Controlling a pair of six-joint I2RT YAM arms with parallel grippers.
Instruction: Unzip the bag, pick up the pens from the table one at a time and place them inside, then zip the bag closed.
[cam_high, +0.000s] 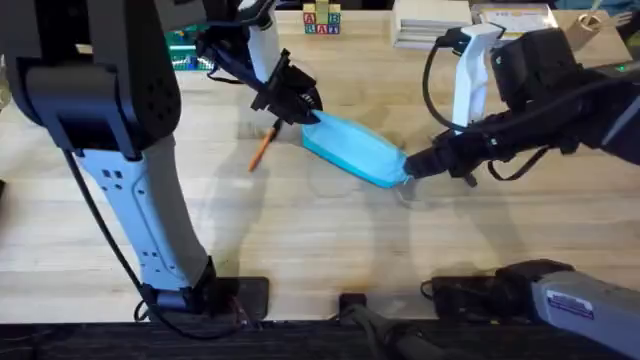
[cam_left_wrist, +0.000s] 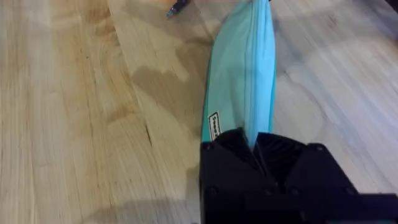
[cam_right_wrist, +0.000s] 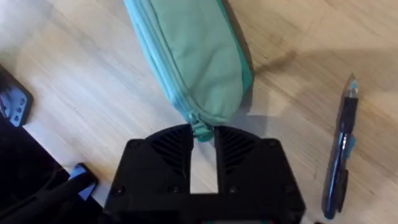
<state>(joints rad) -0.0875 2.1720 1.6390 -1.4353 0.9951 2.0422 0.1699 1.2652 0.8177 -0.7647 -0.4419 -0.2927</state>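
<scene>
On the table (cam_high: 330, 240), going left to right in the overhead view, the orange pen (cam_high: 261, 149) comes first, lying just left of the bag's left end and pointing roughly from 1 o'clock down to 7 o'clock. Next is the left gripper (cam_high: 300, 106), reaching in from 11 o'clock; in the left wrist view its black fingers (cam_left_wrist: 233, 152) are pinched tight on the near end of the bag (cam_high: 352, 148), with the zipper line running straight away from them. That hold looks like an anchor, meant to keep the fabric taut so the zipper can be drawn along it. The bag itself sits near the table's middle, its long axis running from about 10 o'clock down to 4 o'clock, zipper edge up and still closed as far as can be seen. At its right end the right gripper (cam_high: 412, 166) comes in from 3 o'clock; the right wrist view shows its fingers (cam_right_wrist: 174, 146) set narrowly around the small teal tab at the bag's tip, probably the pull or end loop. A dark pen (cam_right_wrist: 340, 152) lies beside that end, close to the right gripper. Judging by this, unzipping has not started, and both pens remain outside.
</scene>
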